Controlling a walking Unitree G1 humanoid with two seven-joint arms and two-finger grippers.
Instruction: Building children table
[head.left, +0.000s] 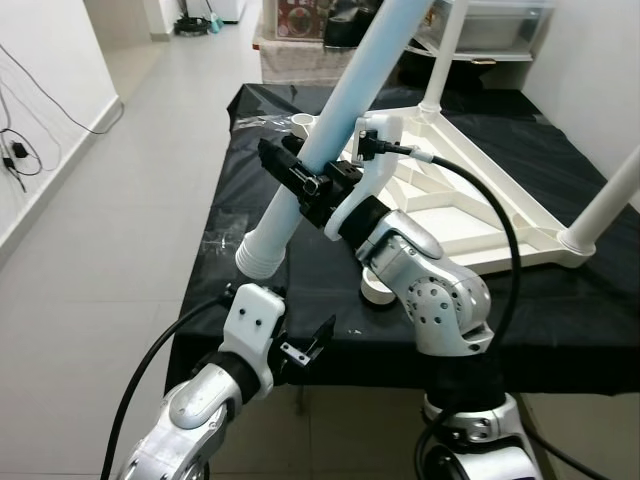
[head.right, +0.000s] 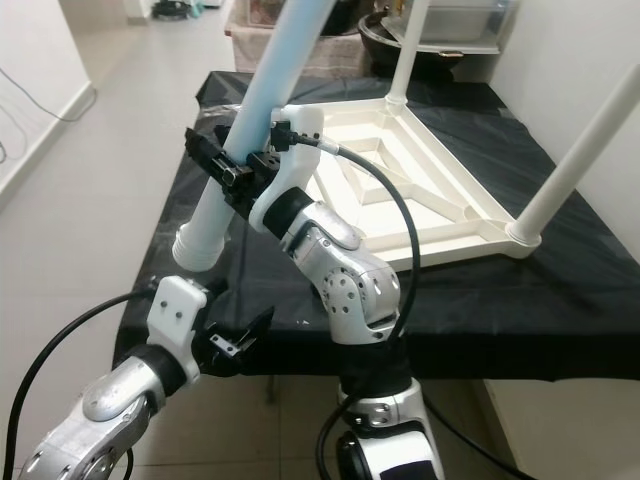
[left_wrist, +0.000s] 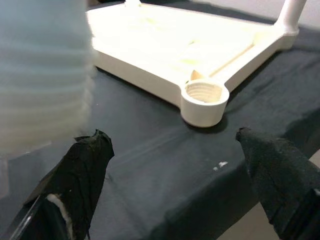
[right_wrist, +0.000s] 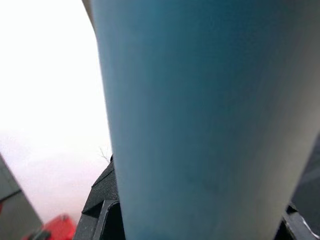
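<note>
The counter (head.left: 560, 330), draped in black cloth, has open floor (head.left: 90, 260) along its left side. An upturned white tabletop (head.left: 470, 215) lies on it, its empty threaded socket (left_wrist: 204, 96) near the counter's front edge. The right tool (head.left: 312, 185) pinches a pale blue leg (head.left: 330, 125) mid-shaft; the leg's long axis slants, threaded end (head.left: 262, 253) down toward the counter's front-left part, other end up and away. The left tool (head.left: 305, 352) hangs spread at the front edge, below that end.
</note>
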